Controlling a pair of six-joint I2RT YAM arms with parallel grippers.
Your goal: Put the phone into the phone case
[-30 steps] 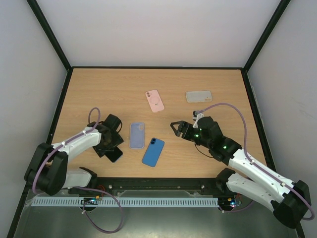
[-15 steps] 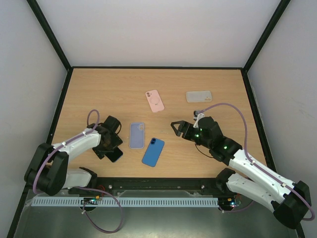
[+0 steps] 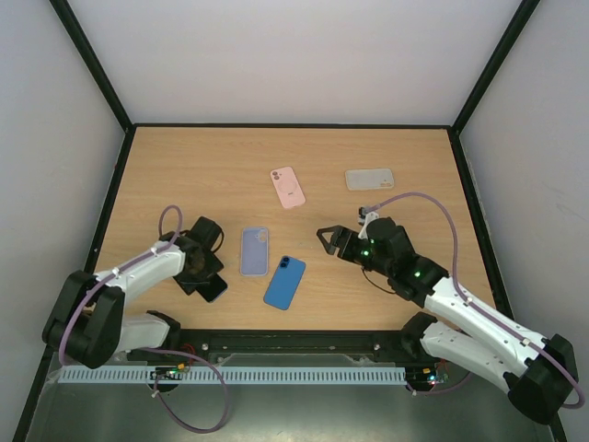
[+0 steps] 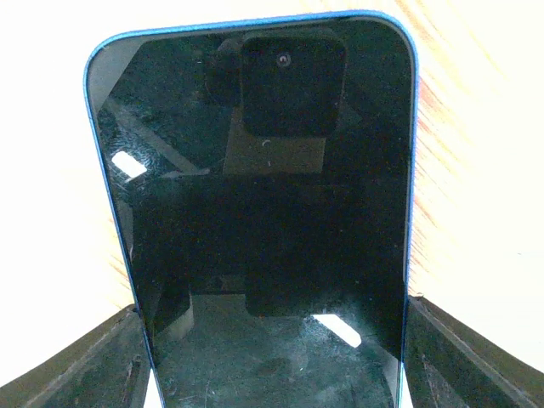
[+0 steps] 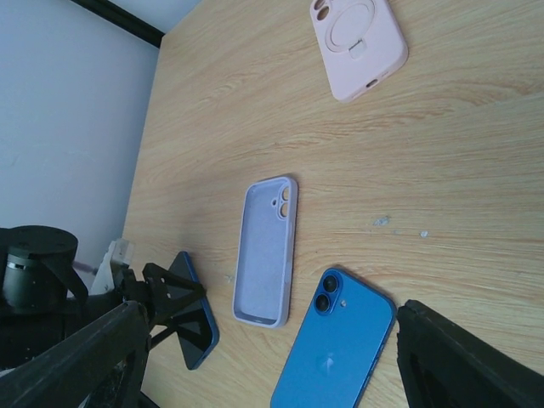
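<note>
As the left gripper point(image 4: 272, 348) has narrowed in the last second, its fingers point(image 4: 89, 370) now flank the long edges of the phone point(image 4: 255, 212), lying screen-up between them; we cannot tell whether they grip yet. Right gripper point(image 3: 324, 238) hangs open and empty, the lilac case point(image 3: 255, 250) between both grippers; we judge pickup starting, insertion pending.

Screen-up phone point(image 4: 255, 212) near lavender case point(image 3: 254, 250)

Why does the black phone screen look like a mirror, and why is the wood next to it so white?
Left wrist view: the phone is glossy and mirrors things above it, with small bright glints; the table beside it is washed out. Right wrist view: the table looks evenly lit.
</note>
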